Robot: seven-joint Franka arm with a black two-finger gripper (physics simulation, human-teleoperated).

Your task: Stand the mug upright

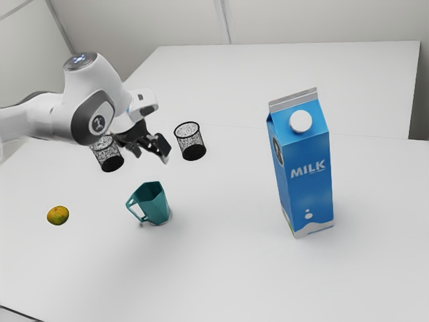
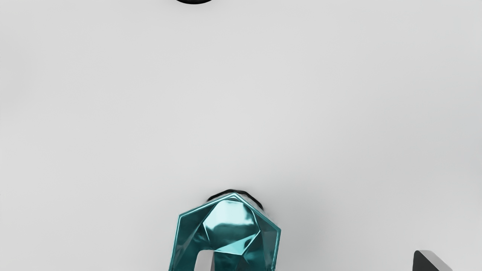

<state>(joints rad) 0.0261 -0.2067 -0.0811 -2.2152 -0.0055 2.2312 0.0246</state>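
The teal faceted mug (image 1: 156,207) stands on the table with its opening facing up and its handle toward the exterior view's lower left. Over it, with a gap of air between, hangs the black gripper (image 1: 151,151), apart from the mug. Looking down in the wrist view, I see into the opening of the mug (image 2: 231,222); its lower part is cut off by the picture's edge. The gripper (image 2: 318,260) is open, its fingers wide apart, one overlapping the mug's opening in this view and the other over bare table.
Two black mesh cups, one (image 1: 191,143) beyond the mug and one (image 1: 108,155) partly behind the hand, stand on the table (image 1: 221,268). A tall blue milk carton (image 1: 305,174) is at the exterior view's right. An orange-green fruit (image 1: 58,215) lies at its left.
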